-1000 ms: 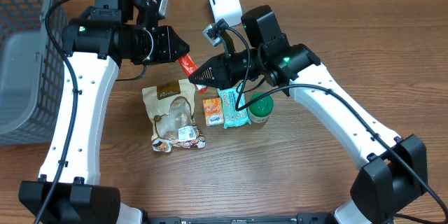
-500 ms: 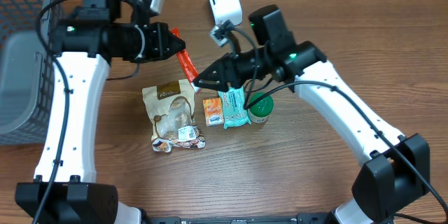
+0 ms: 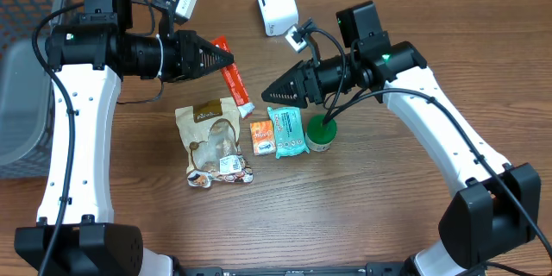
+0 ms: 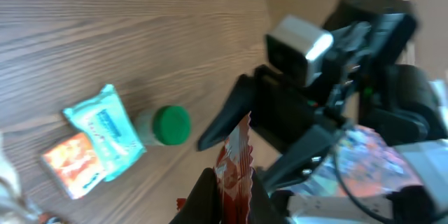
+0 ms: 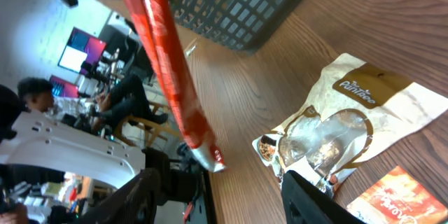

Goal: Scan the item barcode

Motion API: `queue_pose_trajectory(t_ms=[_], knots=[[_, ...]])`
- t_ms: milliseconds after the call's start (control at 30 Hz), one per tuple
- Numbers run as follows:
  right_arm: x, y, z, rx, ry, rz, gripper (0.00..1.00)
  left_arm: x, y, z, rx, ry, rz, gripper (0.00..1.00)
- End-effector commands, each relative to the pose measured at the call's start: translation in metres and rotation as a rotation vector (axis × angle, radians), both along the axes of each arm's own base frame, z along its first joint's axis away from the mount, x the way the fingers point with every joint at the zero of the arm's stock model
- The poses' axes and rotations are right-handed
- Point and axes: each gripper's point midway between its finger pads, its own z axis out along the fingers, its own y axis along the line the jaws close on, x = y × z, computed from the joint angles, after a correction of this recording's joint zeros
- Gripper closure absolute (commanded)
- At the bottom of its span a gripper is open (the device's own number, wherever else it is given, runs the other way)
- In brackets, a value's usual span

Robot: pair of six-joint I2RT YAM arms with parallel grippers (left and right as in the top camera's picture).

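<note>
The item is a long red stick packet (image 3: 235,84) with a white end, hanging slanted above the table. My left gripper (image 3: 224,55) is shut on its upper end; in the left wrist view the red packet (image 4: 236,155) stands up between the two dark fingers of that gripper (image 4: 227,190). My right gripper (image 3: 269,95) is open, just right of the packet's lower end and apart from it. In the right wrist view the packet (image 5: 171,63) crosses above the open gripper (image 5: 224,203) without touching either finger. The white barcode scanner (image 3: 274,4) stands at the back centre.
Below the packet lie a tan snack pouch (image 3: 211,138), a small orange packet (image 3: 262,136), a teal packet (image 3: 288,131) and a green-lidded bottle (image 3: 320,134). A grey mesh basket (image 3: 30,69) fills the left edge.
My right gripper has opened, let go of the packet's lower end and drawn back to the right. The left arm has shifted left, still holding the packet.
</note>
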Motion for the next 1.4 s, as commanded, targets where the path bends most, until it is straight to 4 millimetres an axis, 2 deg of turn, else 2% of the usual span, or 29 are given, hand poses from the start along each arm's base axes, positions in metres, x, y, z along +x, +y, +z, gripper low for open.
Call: queue_pose_trajectory(t_ms=[0, 100, 200, 500, 867, 967, 1100, 1167, 1367], knots=[[-0.012, 0.003, 0.012, 0.035, -0.089, 0.059, 0.47, -0.009, -0.011, 0.013, -0.117, -0.007, -0.066, 0.96], [-0.017, 0.004, 0.01, 0.035, -0.117, 0.084, 0.56, -0.011, -0.012, 0.016, -0.138, -0.002, -0.074, 0.96], [-0.024, 0.006, 0.014, 0.068, -0.137, 0.124, 0.6, -0.012, -0.012, 0.016, -0.138, 0.011, -0.074, 0.96], [-0.034, 0.01, 0.023, 0.133, -0.174, 0.183, 0.61, -0.014, -0.012, 0.015, -0.139, 0.02, -0.073, 0.96], [-0.05, 0.025, 0.022, 0.152, -0.246, 0.257, 0.6, -0.015, -0.012, 0.015, -0.14, 0.03, -0.072, 0.96], [-0.05, 0.028, 0.017, 0.121, -0.256, 0.251, 0.6, -0.015, -0.012, 0.015, -0.141, 0.031, -0.072, 0.96], [-0.049, 0.027, 0.012, 0.09, -0.248, 0.242, 0.71, -0.015, -0.012, 0.015, -0.14, 0.03, -0.072, 0.96], [-0.049, 0.027, 0.012, 0.089, -0.247, 0.242, 0.79, -0.015, -0.012, 0.015, -0.14, 0.03, -0.072, 0.96], [-0.048, 0.028, 0.013, 0.094, -0.259, 0.242, 0.86, -0.015, -0.012, 0.015, -0.14, 0.03, -0.072, 0.96]])
